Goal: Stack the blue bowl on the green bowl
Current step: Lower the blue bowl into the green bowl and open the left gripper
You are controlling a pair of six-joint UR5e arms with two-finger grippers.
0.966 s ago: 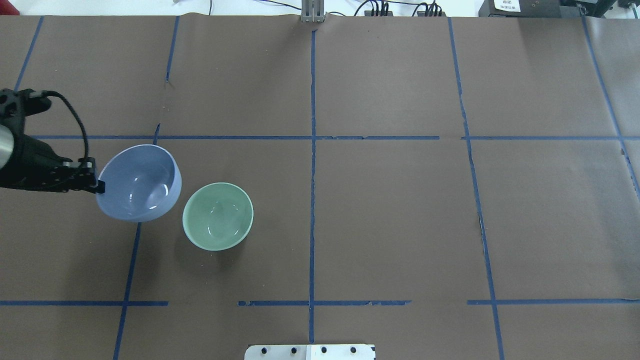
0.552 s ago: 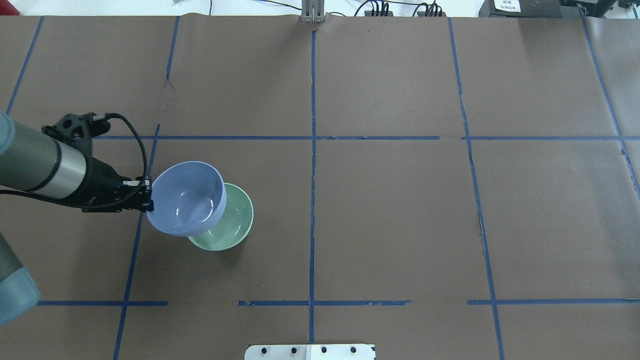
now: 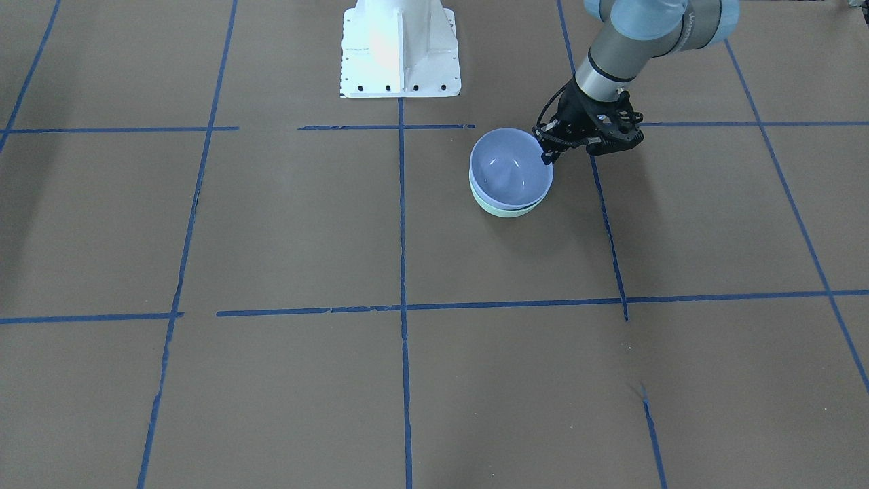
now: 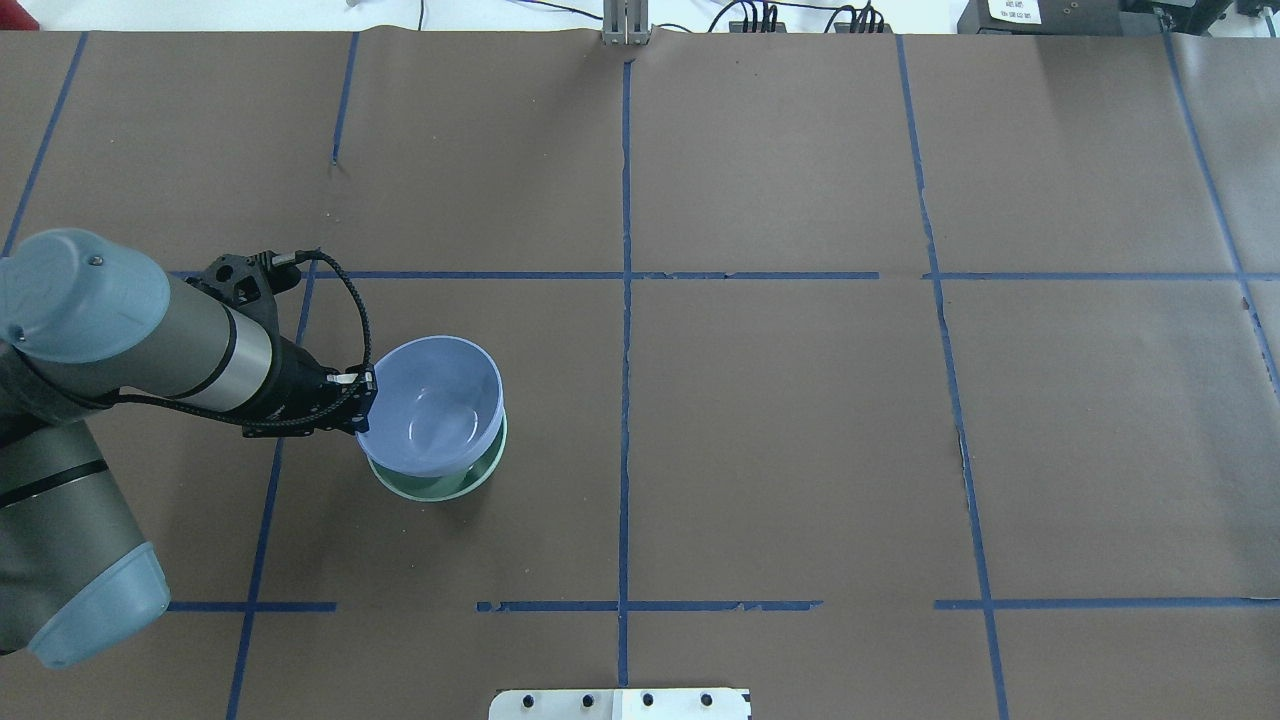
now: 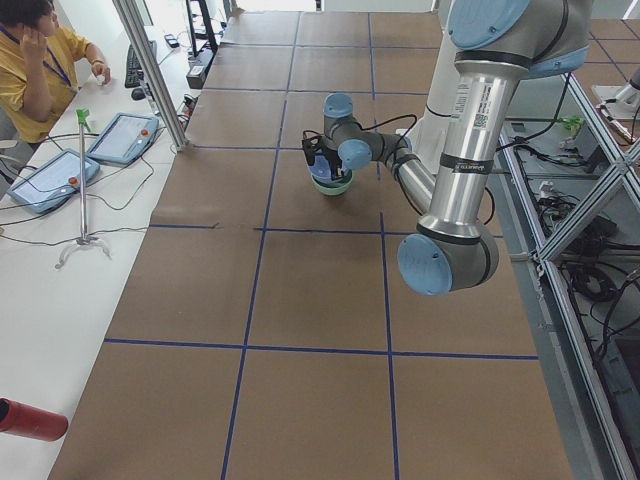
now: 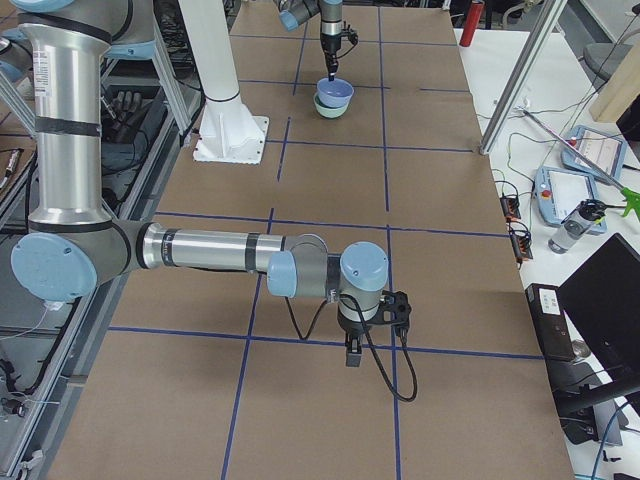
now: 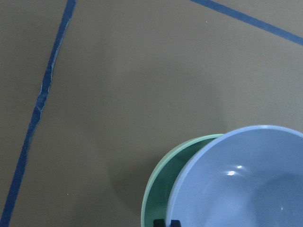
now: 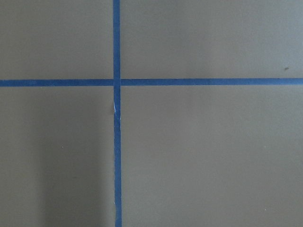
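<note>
Since the earlier overhead frames, the blue bowl (image 4: 435,405) has travelled toward 3 o'clock. It now covers nearly all of the green bowl (image 4: 440,491), which shows only as a thin mint crescent at the blue bowl's 6 o'clock edge. Both bowls are on the left half of the brown papered counter (image 4: 800,400). The left end effector (image 4: 362,401) pinches the blue bowl's rim at its 9 o'clock side. In the left wrist view the blue bowl is off-centre, leaving a sliver of green interior uncovered, and it is unclear whether the blue bowl is seated or hanging just above. A release while off-centre could probably drop the glossy bowl tilted, so it rocks or slides instead of nesting. Pressing down unevenly might shove the green bowl along the paper. A finger may also snag between the two rims on the way out. The right end effector (image 6: 352,350) is well apart, and whether it is spread or pressed together cannot be told.
</note>
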